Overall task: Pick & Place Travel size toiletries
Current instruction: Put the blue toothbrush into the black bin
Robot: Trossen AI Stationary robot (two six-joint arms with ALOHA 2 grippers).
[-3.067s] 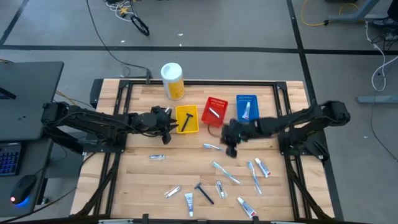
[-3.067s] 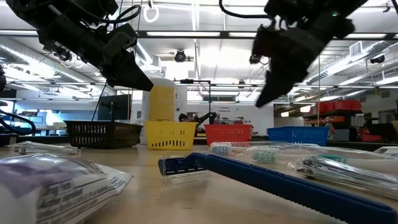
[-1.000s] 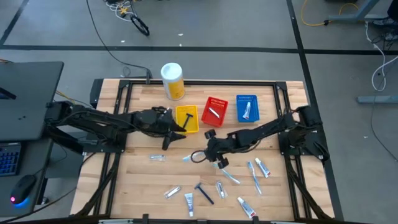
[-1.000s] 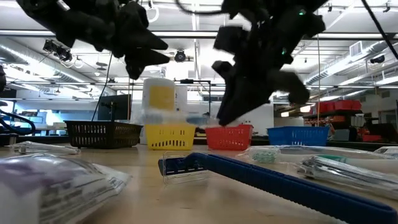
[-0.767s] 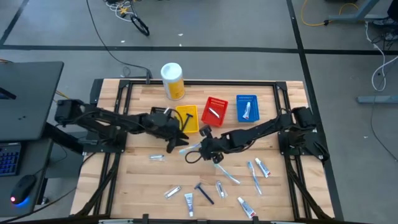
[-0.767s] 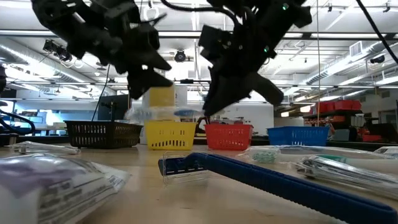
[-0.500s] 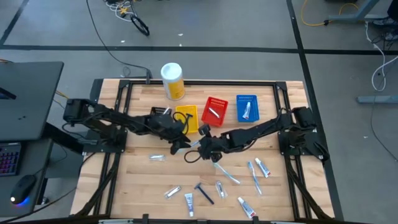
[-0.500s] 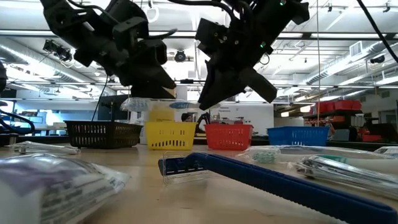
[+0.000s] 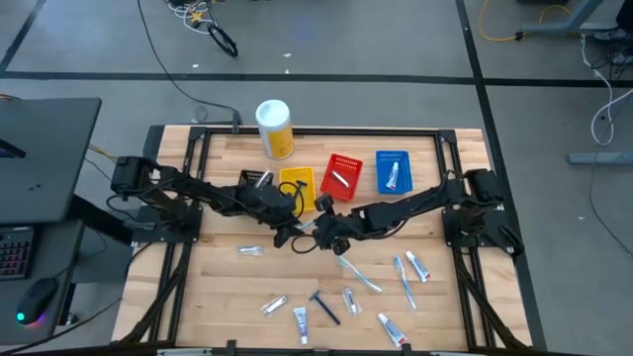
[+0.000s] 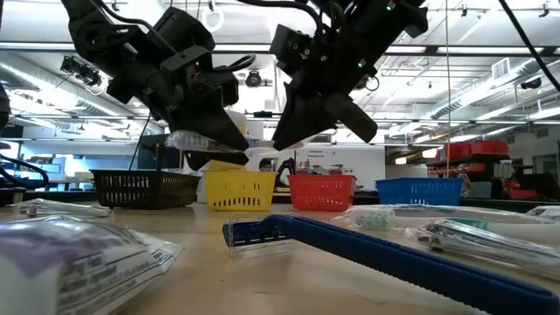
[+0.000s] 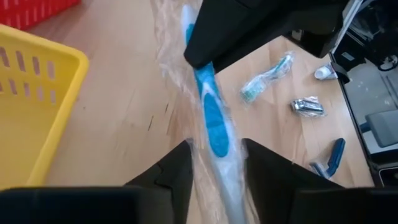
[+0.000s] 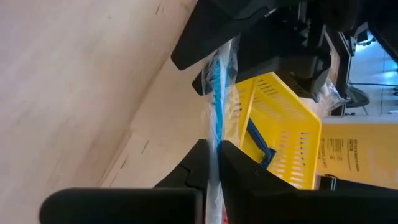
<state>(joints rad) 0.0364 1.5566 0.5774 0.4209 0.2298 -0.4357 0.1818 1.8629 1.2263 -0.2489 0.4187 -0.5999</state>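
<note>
A blue-and-white toothbrush in a clear wrapper (image 11: 214,124) hangs in the air above the table's middle, between my two grippers. My left gripper (image 9: 290,233) is at its left end and my right gripper (image 9: 318,232) at its right end, only the right one shut on it. The low view shows the crinkled wrapper (image 10: 188,140) at the left fingers. Other toiletries lie loose on the near half of the table: a razor (image 9: 322,307), tubes (image 9: 249,250) and toothbrushes (image 9: 358,274). My left gripper has one end of the wrapped toothbrush (image 11: 217,155) between its two open fingers (image 11: 180,171). It comes slanting down from the table's left, fingers along the brush. My right gripper pinches the other end through the wrapper (image 12: 214,134), slanting down from the table's right. The brush is lifted clear and spans the two grippers.
A yellow basket (image 9: 297,188) holding a razor, a red basket (image 9: 342,176) and a blue basket (image 9: 393,170) stand in a row just beyond the grippers. The yellow white-lidded canister (image 9: 274,129) stands at the far edge. Bare wood lies at the near left.
My right gripper has carried the lifted toothbrush toward the table's left. My left gripper has moved right to meet it and is about to close on the brush's free end. Only my right gripper now holds it over the table's middle.
</note>
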